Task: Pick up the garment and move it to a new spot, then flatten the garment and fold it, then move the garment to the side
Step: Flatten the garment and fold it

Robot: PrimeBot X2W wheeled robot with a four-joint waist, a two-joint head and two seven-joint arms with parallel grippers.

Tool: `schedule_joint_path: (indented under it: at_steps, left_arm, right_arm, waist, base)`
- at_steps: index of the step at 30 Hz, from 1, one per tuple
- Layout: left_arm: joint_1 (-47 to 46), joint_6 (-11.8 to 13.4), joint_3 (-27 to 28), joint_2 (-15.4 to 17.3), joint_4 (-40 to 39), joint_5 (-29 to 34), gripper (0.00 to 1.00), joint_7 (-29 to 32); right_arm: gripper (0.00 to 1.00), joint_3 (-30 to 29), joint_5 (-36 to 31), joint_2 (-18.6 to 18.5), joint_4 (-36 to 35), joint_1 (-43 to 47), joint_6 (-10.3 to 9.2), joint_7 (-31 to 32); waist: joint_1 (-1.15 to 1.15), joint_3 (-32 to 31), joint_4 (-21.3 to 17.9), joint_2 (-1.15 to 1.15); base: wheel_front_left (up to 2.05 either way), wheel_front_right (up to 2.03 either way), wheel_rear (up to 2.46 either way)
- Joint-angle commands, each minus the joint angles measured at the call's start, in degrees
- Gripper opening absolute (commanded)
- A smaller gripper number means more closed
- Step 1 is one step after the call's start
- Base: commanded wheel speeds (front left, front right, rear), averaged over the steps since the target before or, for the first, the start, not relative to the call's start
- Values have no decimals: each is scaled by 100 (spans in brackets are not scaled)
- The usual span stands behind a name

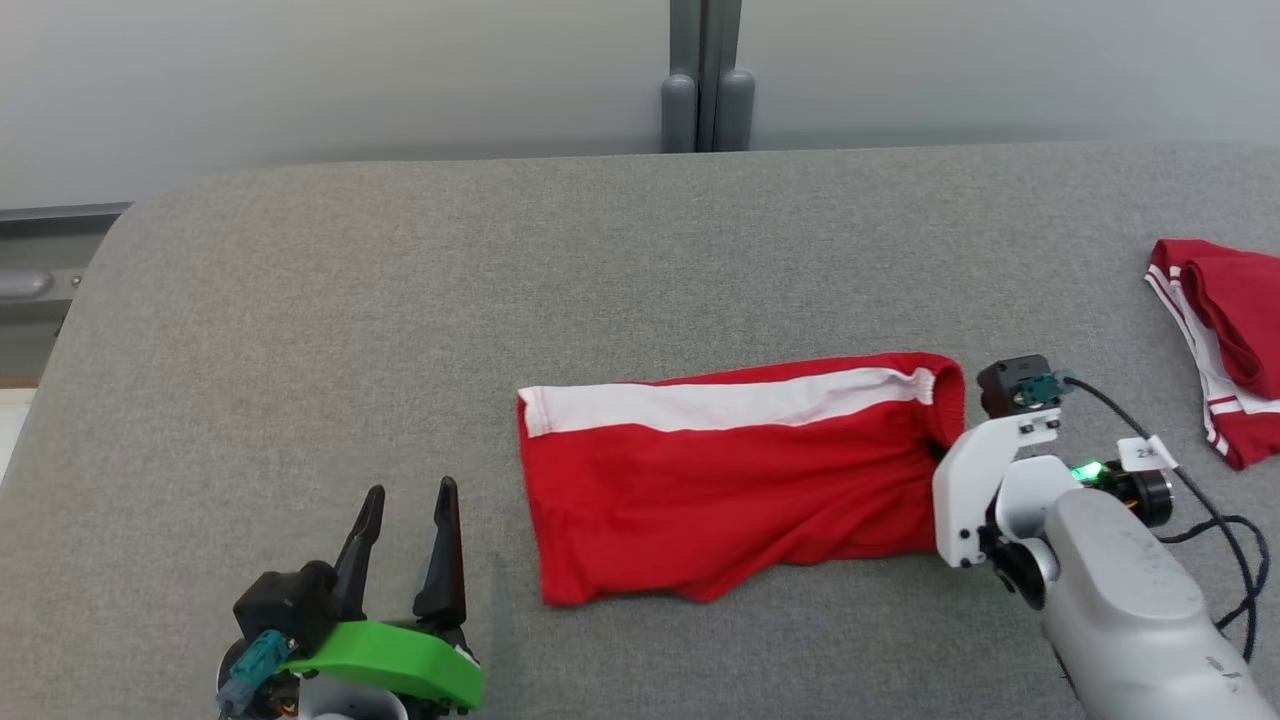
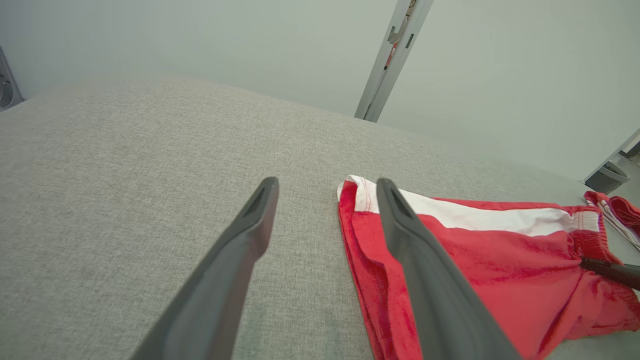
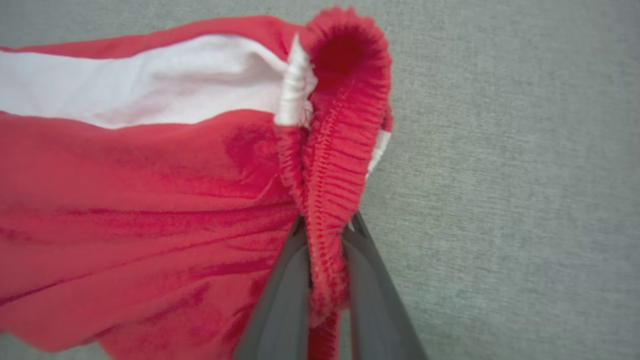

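Observation:
The garment (image 1: 720,480), red shorts with a white side stripe, lies spread on the grey table (image 1: 400,300) with its elastic waistband to the right. My right gripper (image 3: 325,225) is shut on that bunched waistband, whose red elastic stands pinched between the two dark fingers (image 3: 285,280). In the head view the right gripper (image 1: 940,455) meets the garment's right edge, its fingertips hidden by the wrist. My left gripper (image 1: 410,495) stands open near the table's front left, apart from the garment's left hem (image 2: 357,192), with nothing between its fingers (image 2: 250,225).
A second red and white garment (image 1: 1225,330) lies folded at the table's far right edge. A black cable (image 1: 1220,530) trails from my right wrist. A grey post (image 1: 705,75) stands behind the table against the pale wall.

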Motion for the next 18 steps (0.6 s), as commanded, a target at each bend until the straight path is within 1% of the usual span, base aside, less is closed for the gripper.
schedule_joint_path:
  at_steps: [1, 5, 8, 12, 18]
  left_arm:
    - [-5, -36, -19, -16, -26, 84, 100, -14]
    - [-2, -63, -57, -50, -11, 97, 100, -14]
    - [-23, -67, -73, -68, 7, 116, 100, -14]
    - [-72, -87, -89, -85, 22, 132, 100, -14]
    - [-125, -96, -124, -99, 52, 169, 100, -14]
  right_arm:
    - [0, -132, 11, -258, -22, -21, -12, 64]
    - [0, -339, -3, -622, -161, 92, -12, 170]
    - [0, -450, 86, -683, -296, 146, -11, 231]
    - [0, -481, 373, -488, -600, 236, -11, 345]
    - [0, -94, 859, -75, -1367, 347, -10, 529]
  waist:
    - [0, -13, -100, 0]
    - [0, 5, -207, 0]
    - [0, 22, -273, 0]
    - [0, 33, -316, 0]
    - [0, 45, -284, 0]
  base:
    - [0, 0, 0]
    - [0, 0, 0]
    - [0, 0, 0]
    - [0, 0, 0]
    - [0, 0, 0]
